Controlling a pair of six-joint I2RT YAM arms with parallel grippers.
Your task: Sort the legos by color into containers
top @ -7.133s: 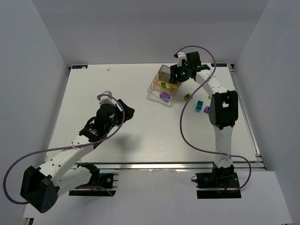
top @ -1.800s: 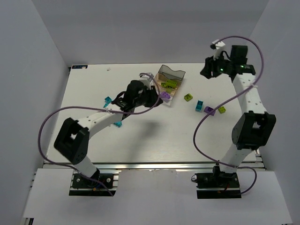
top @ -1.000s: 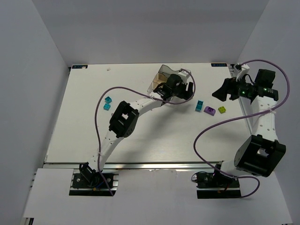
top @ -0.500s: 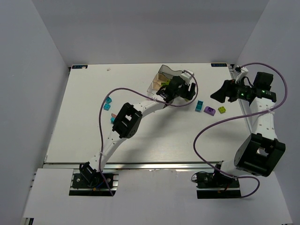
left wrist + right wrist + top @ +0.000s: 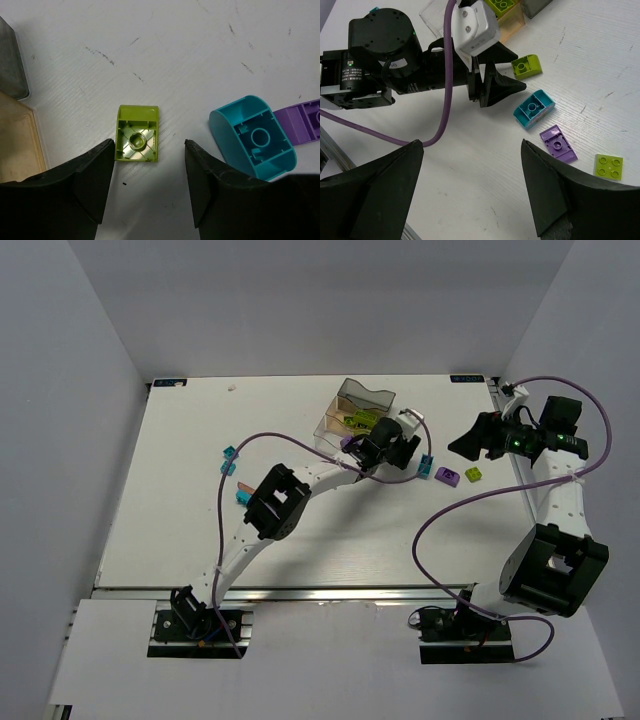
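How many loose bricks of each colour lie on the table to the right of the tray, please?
Lime green bricks: 2
Teal bricks: 1
Purple bricks: 1
Total: 4

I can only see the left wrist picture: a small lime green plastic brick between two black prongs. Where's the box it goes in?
Observer: The clear plastic three-compartment tray sits just beyond the left gripper, toward the far edge of the white table.
Operator: Anything in it?
Observer: Yes, lime bricks lie in one compartment.
Operator: Is the other arm busy?
Observer: No. The right gripper hangs open and empty over the right side.
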